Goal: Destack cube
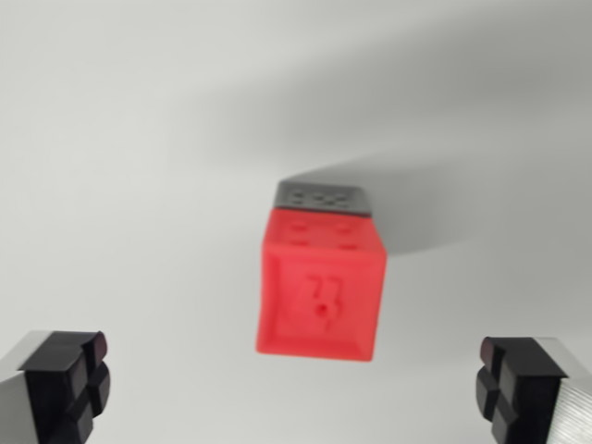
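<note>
Red cube point(320, 287) atop grey cube point(324, 196), fingers point(69, 384) spread wide, white surface point(139, 139).

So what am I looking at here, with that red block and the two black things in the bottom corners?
This picture comes from a camera mounted on the robot arm's wrist, looking down past its own gripper. The two black things are the gripper's fingertips, spread wide apart and holding nothing. Between and beyond them a red cube sits stacked on a grey cube, of which only an edge shows behind it. Both rest on a plain white surface. The image is a little blurred. The job is to lift the red cube off the stack, which has not been done yet.
</note>
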Robot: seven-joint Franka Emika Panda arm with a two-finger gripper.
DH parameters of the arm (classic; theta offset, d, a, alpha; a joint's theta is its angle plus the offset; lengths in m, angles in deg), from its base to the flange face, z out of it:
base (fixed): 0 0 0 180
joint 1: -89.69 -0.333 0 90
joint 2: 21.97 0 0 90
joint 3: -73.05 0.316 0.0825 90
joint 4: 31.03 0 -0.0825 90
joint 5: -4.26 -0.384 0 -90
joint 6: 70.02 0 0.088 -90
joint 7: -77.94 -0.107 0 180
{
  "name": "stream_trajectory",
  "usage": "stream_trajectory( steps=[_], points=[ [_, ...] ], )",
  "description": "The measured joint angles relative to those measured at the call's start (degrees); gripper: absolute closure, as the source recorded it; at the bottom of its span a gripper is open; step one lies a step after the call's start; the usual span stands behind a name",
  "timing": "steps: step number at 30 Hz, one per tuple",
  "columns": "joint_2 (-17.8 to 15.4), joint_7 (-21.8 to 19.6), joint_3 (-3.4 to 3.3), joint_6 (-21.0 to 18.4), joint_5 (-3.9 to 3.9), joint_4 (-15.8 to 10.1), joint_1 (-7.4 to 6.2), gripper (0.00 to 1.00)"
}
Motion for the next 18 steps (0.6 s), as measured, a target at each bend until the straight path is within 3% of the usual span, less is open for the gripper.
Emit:
stream_trajectory(
  steps=[11,18],
  points=[
    [-0.02,-3.80,0.07,7.23,0.20,-6.97,0.00,0.00],
    [4.82,-3.94,0.08,12.44,0.12,-7.43,-0.03,0.00]
  ],
)
